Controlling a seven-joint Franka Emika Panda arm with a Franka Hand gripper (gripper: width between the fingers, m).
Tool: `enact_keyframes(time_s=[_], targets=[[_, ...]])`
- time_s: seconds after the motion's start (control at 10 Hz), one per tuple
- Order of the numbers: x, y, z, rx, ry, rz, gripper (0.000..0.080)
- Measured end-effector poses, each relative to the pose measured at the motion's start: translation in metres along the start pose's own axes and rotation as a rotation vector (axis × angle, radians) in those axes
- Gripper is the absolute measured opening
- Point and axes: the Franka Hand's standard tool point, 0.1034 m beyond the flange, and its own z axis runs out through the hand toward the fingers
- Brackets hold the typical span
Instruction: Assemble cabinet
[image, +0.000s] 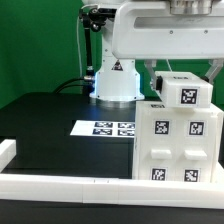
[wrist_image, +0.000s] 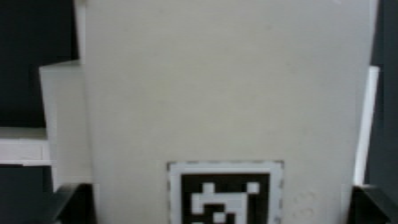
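Since pretty much everything here is smooth matte white plastic, edges are hard to pick out, but the cabinet (image: 176, 150) can be seen at the exterior view's right on the black table (image: 45, 120). It's a boxy body with two raised bars on its front, between two rows of flat black-and-white square tags. A smaller white block (image: 183, 92) is perched on top, slightly tilted, with two labels (wrist_image: 226, 192) of its own. The gripper (image: 183, 74) is spread wide, with a dark finger (wrist_image: 68, 205) down each side of that block. Whether it's actually being squeezed can't be told. The wrist view is mostly filled by blurry white surface. The marker board (image: 112, 128) is laid flat mid-table, with a low white rail (image: 50, 186) in front.
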Motion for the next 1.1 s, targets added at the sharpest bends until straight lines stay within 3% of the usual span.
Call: enact_keyframes(time_s=[0.4, 0.5, 0.6, 1.1], targets=[[0.0, 0.0002, 0.0003, 0.0, 0.0, 0.0, 0.0557], [-0.0001, 0.0002, 0.0004, 0.0, 0.0, 0.0, 0.0629], [-0.0001, 0.0002, 0.0005, 0.0, -0.001, 0.0, 0.0646], [-0.0002, 0.0002, 0.0008, 0.0, -0.001, 0.0, 0.0649]])
